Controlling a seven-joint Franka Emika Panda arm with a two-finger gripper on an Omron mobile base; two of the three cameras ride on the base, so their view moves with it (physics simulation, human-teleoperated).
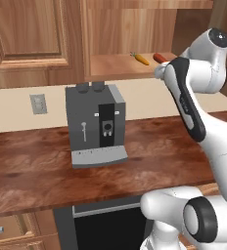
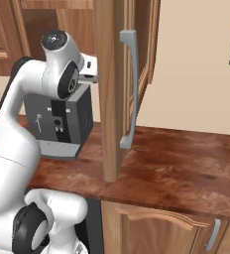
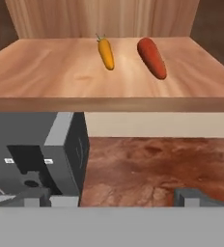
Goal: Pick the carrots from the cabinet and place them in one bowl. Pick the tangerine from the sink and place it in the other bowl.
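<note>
On the light wooden shelf of the warm brown wall cabinet (image 1: 120, 66), the small orange carrot with a green top (image 3: 105, 52) lies just left of the darker reddish-orange carrot (image 3: 152, 58), apart from it. The two-finger gripper (image 3: 114, 198) hovers below and in front of the shelf edge, fingertips spread and empty. To grasp well, I judge it should rise above the shelf board, straddle one carrot across its width, then close.
</note>
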